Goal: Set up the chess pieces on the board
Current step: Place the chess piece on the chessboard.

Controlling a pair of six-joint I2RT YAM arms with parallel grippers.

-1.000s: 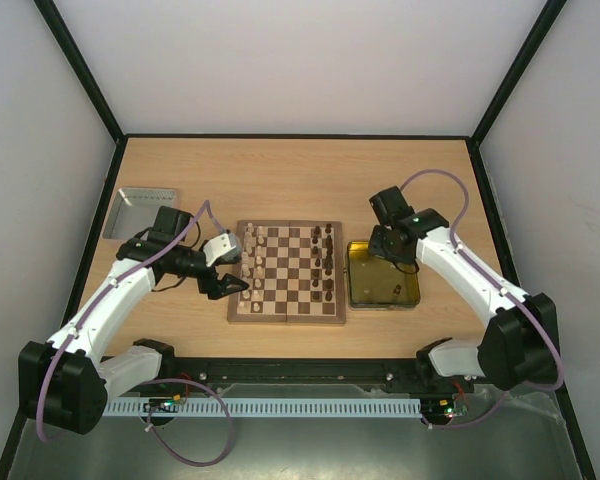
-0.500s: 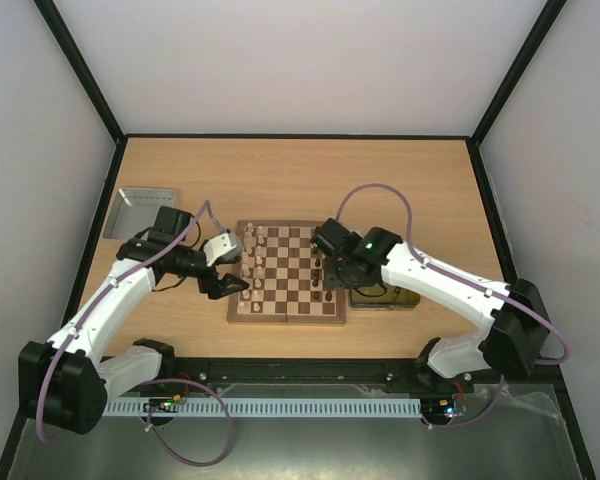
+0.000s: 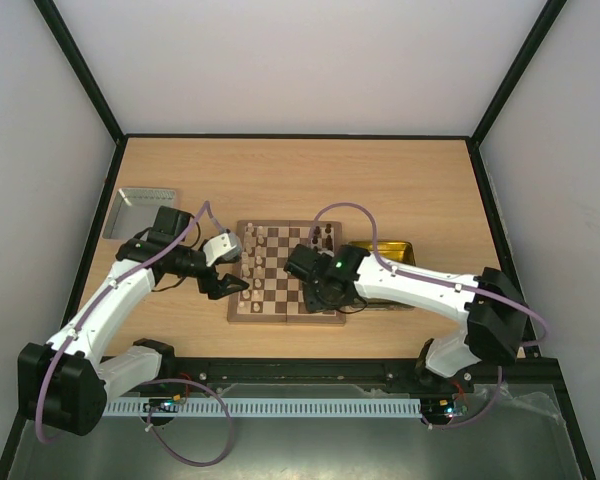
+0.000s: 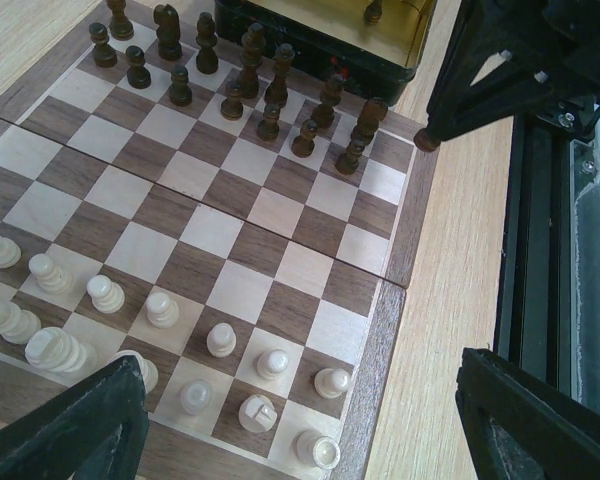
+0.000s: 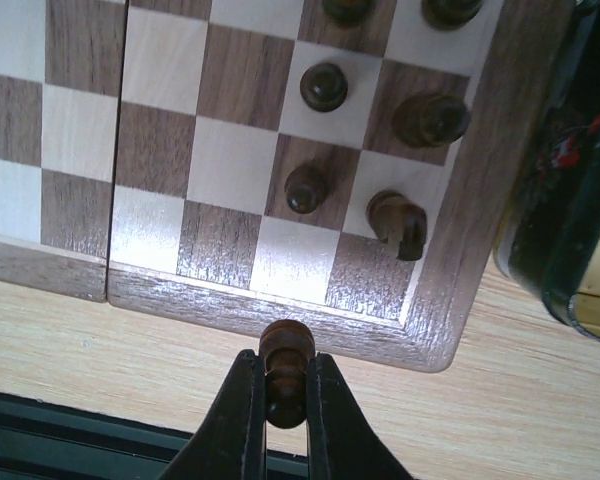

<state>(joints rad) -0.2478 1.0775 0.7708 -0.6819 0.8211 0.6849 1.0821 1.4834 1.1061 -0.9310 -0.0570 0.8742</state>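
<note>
Dark turned wood, one knobbed chess piece, sits clamped in your right pincer by the glossy frame of the board; your left pincer hangs spread wide.

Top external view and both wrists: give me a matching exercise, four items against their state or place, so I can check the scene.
1. right end effector
2. left end effector
3. silver tray
4. yellow tray

A. open, at the cream-piece edge of the board
B. apart from the board, to its left
C. shut on a dark piece
D. just right of the board

Pairs: 1-C, 2-A, 3-B, 4-D
</note>
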